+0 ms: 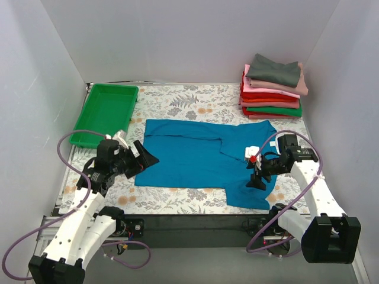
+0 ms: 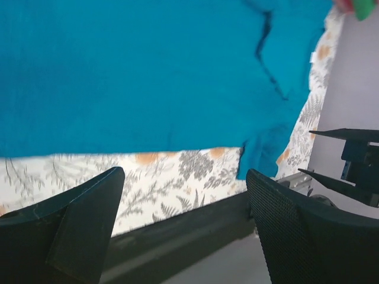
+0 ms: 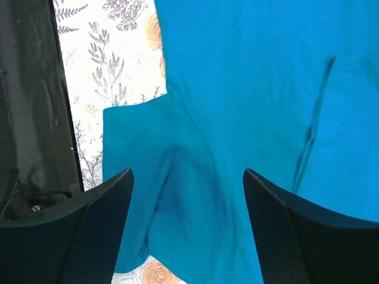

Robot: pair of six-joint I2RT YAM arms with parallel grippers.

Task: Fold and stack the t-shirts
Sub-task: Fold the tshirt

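A teal-blue t-shirt (image 1: pixel 198 155) lies spread flat on the floral tablecloth, one sleeve reaching toward the front right. It fills most of the left wrist view (image 2: pixel 142 71) and the right wrist view (image 3: pixel 249 118). My left gripper (image 1: pixel 144 158) is open and empty, at the shirt's left edge near its front corner. My right gripper (image 1: pixel 256 180) is open and empty, just above the front right sleeve (image 3: pixel 189 219). A stack of folded shirts (image 1: pixel 273 87), grey on top, then pink, red and green, sits at the back right.
A green plastic tray (image 1: pixel 106 112) stands at the back left. The floral cloth (image 1: pixel 177 198) ends at the dark front edge of the table (image 2: pixel 177 236). White walls close in the sides and back.
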